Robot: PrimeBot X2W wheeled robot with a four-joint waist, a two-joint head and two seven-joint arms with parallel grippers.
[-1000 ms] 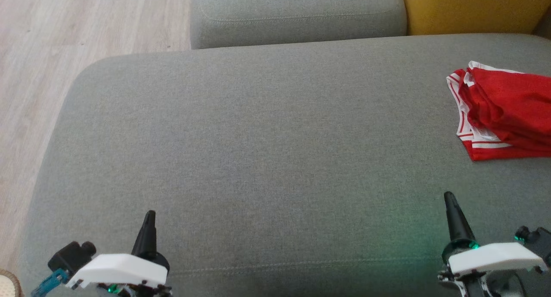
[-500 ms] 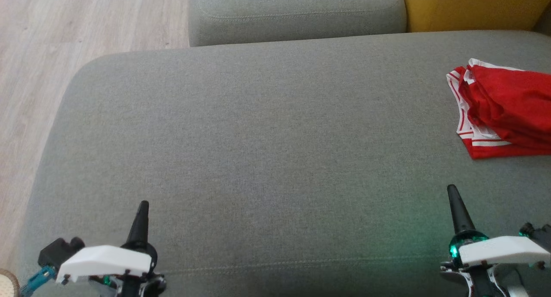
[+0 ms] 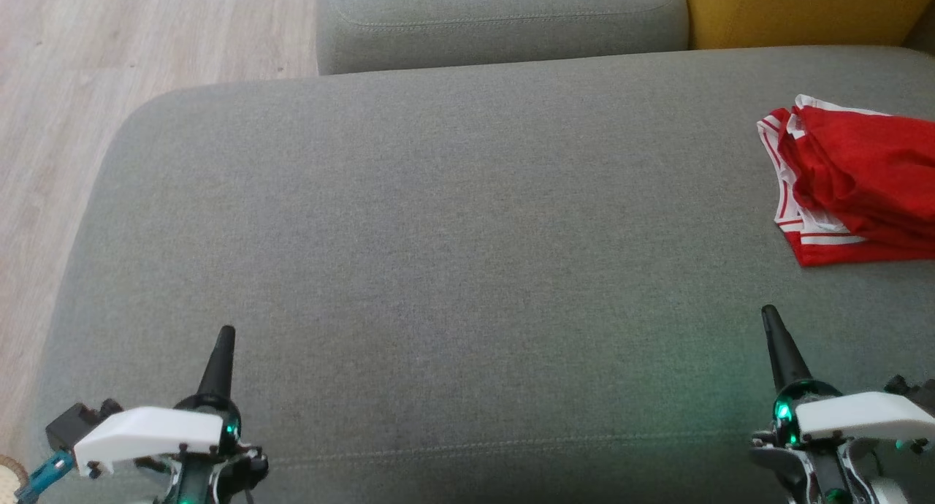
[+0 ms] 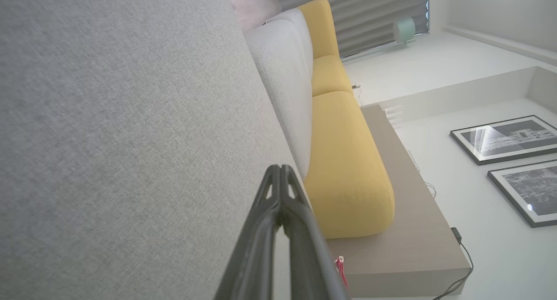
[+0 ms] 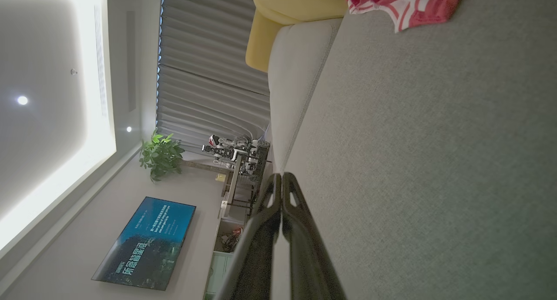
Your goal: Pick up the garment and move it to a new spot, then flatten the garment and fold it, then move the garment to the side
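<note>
Red garment [image 3: 855,182], white-trimmed, lies in loose layers at the far right end of the grey seat cushion [image 3: 438,234]. My left gripper [image 3: 226,336] and right gripper [image 3: 769,318] hover clenched and empty over the cushion's near edge. It looks folded and set aside, so I reckon little remains.

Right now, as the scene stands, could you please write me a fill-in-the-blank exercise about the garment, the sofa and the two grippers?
1. The jaws of the left gripper and the right gripper are both ___.
2. The red garment lies nearer to the ___ gripper.
3. It rests on a ___ sofa cushion.
4. Its stripes are ___.
Missing words: shut; right; grey; white.
</note>
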